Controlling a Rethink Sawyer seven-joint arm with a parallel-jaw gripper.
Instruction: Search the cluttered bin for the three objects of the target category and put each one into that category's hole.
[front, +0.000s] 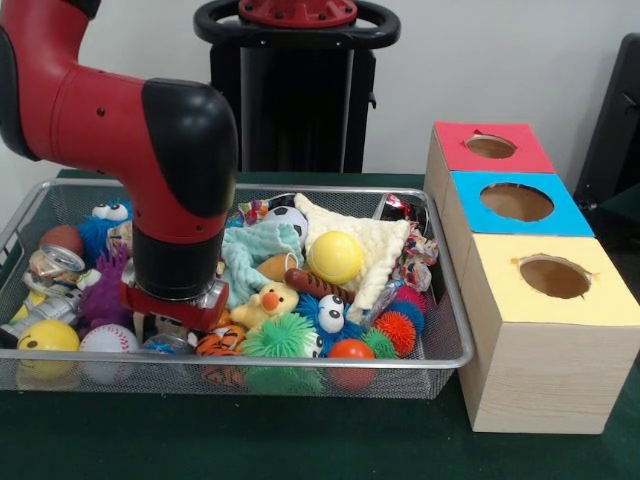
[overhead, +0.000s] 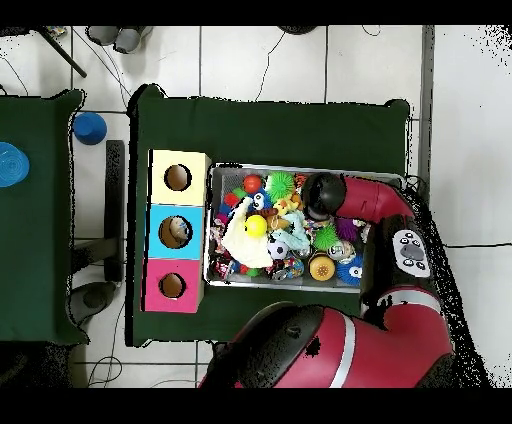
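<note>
Toys crowded the wire bin (front: 440, 345) while the gripper (front: 172, 322) sat lowered among them, its opening indiscernible; sorting progress looked unclear.

In the front view we look from low and close across the table at the wire bin (front: 440, 345), which fills the lower left of the frame, with the three boxes (front: 545, 330) at right. In the overhead view we look straight down from high up (floor tiles show all round); bin (overhead: 214, 225) and boxes (overhead: 178, 231) sit mid-frame, shared by both views.
</note>
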